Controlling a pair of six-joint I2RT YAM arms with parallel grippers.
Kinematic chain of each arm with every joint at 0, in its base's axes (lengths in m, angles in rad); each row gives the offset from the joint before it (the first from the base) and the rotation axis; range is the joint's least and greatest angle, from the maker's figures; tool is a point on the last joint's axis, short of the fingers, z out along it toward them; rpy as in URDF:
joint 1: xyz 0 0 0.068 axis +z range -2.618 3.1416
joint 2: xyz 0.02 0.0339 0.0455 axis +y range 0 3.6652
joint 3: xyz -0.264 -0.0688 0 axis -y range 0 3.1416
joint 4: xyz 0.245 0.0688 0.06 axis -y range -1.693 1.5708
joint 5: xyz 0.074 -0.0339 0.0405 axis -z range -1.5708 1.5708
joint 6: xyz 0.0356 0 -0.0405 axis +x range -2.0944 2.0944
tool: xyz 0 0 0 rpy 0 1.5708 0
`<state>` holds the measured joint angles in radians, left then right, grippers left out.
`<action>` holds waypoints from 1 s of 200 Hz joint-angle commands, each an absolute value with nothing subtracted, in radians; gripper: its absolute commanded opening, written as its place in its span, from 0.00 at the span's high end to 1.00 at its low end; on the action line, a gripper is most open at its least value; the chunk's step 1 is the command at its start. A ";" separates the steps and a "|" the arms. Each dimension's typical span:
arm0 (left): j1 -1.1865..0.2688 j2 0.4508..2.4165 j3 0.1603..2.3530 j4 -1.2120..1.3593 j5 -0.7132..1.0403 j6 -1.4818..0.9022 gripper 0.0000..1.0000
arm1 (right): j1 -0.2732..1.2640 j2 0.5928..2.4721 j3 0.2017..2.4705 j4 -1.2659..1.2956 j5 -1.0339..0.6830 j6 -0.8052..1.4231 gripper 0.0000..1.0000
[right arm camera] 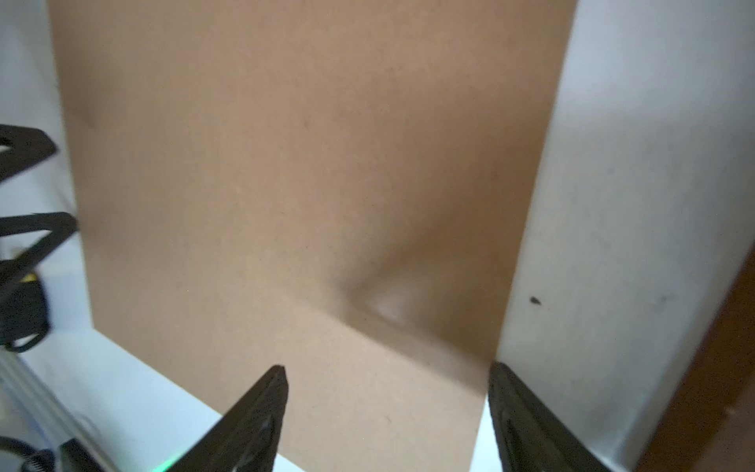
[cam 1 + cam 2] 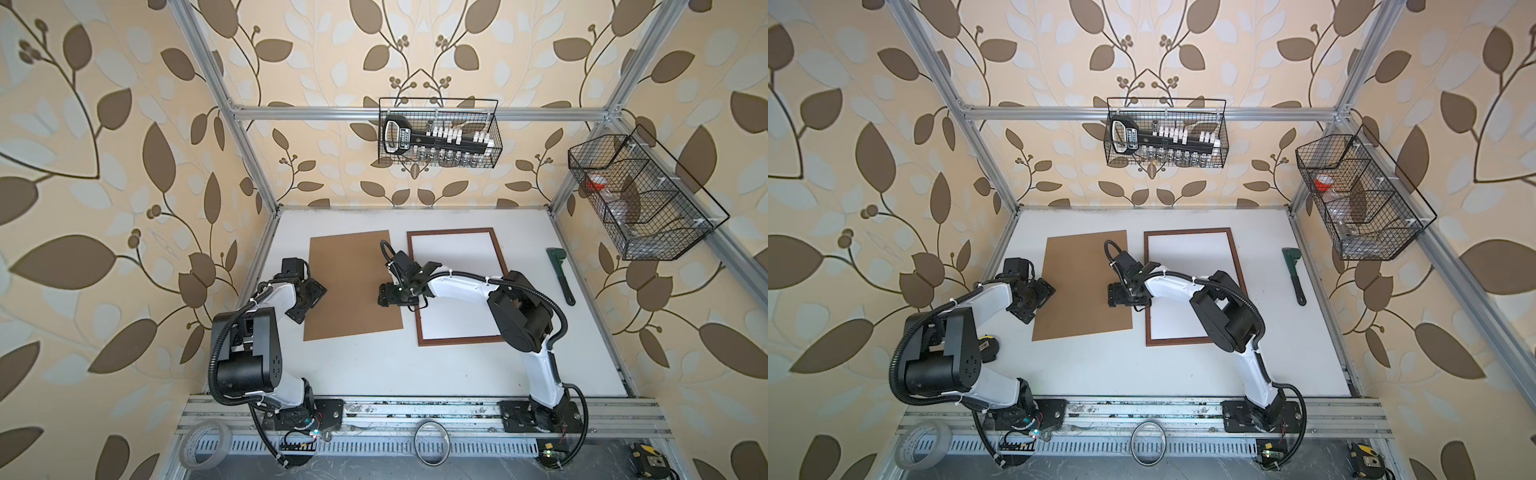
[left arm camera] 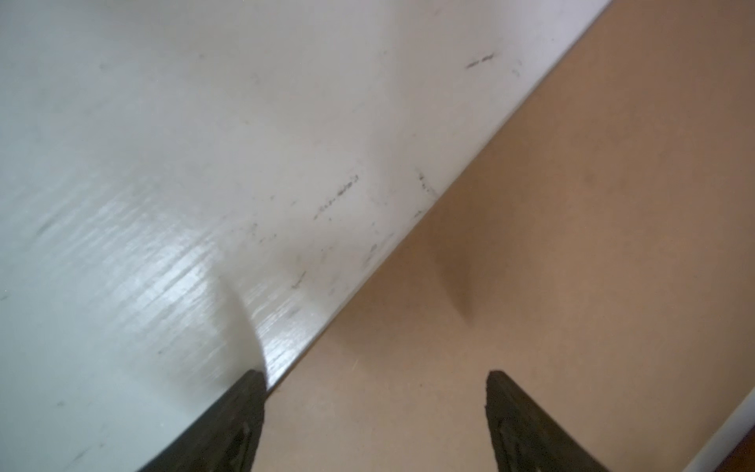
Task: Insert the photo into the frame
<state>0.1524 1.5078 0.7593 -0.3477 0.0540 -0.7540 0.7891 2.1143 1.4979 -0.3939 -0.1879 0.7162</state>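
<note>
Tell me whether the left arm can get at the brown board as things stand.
Probably yes. The left gripper hangs open over the left edge of the brown board, with nothing lying between; the right gripper is at the opposite edge, out of its way.

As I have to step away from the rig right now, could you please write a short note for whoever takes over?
Tools: left tool open and empty at the left edge of the brown backing board; right tool open and empty over its right edge.
Things: frame lies flat right of the board, a white sheet filling it. No photo image shows; whether that sheet is its back I cannot tell.
Done: unconfirmed.
Left: find the photo, seat it in the frame.
</note>
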 commanded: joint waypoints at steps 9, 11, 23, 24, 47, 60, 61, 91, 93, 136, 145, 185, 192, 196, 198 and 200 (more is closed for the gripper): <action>0.134 1.570 0.693 -0.387 0.198 -0.762 0.16 | 0.805 2.056 1.400 -0.140 -0.588 0.794 0.22; 0.134 1.570 0.694 -0.387 0.199 -0.762 0.16 | 0.803 2.046 1.394 -0.126 -0.599 0.797 0.22; 0.134 1.566 0.693 -0.387 0.206 -0.762 0.17 | 0.793 1.991 1.352 -0.029 -0.678 0.821 0.22; 0.134 1.566 0.693 -0.387 0.207 -0.761 0.17 | 0.791 1.987 1.348 -0.019 -0.685 0.824 0.22; 0.134 1.557 0.698 -0.393 0.212 -0.758 0.17 | 0.771 1.901 1.273 0.154 -0.787 0.897 0.22; 0.134 1.550 0.699 -0.401 0.210 -0.755 0.17 | 0.761 1.868 1.229 0.247 -0.823 0.945 0.23; 0.134 1.550 0.699 -0.402 0.210 -0.755 0.17 | 0.760 1.865 1.220 0.256 -0.826 0.951 0.23; 0.135 1.534 0.705 -0.426 0.184 -0.746 0.17 | 0.719 1.823 1.209 -0.030 -0.638 0.840 0.26; 0.135 1.534 0.705 -0.427 0.183 -0.746 0.17 | 0.717 1.824 1.220 -0.076 -0.602 0.819 0.26; 0.135 1.510 0.742 -0.473 0.126 -0.716 0.14 | 0.737 1.886 1.286 -0.404 -0.232 0.728 0.28; 0.135 1.508 0.760 -0.488 0.107 -0.709 0.13 | 0.753 1.894 1.299 -0.430 -0.168 0.732 0.27; 0.134 1.532 0.855 -0.556 0.024 -0.634 0.09 | 0.791 1.936 1.301 -0.439 -0.053 0.793 0.25; 0.134 1.546 0.862 -0.559 0.021 -0.629 0.09 | 0.792 1.947 1.302 -0.440 -0.049 0.799 0.25; 0.134 1.556 0.863 -0.560 0.021 -0.629 0.09 | 0.792 1.954 1.303 -0.442 -0.050 0.803 0.25; 0.135 1.562 0.864 -0.559 0.023 -0.628 0.09 | 0.792 1.959 1.304 -0.442 -0.051 0.806 0.25; 0.134 1.567 0.865 -0.557 0.027 -0.628 0.09 | 0.793 1.960 1.305 -0.442 -0.052 0.807 0.25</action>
<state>0.1429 1.5276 0.8207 -0.4858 0.0715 -0.6769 0.7898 1.9202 1.2636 -0.3935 -0.1467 0.7734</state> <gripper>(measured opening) 0.912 0.745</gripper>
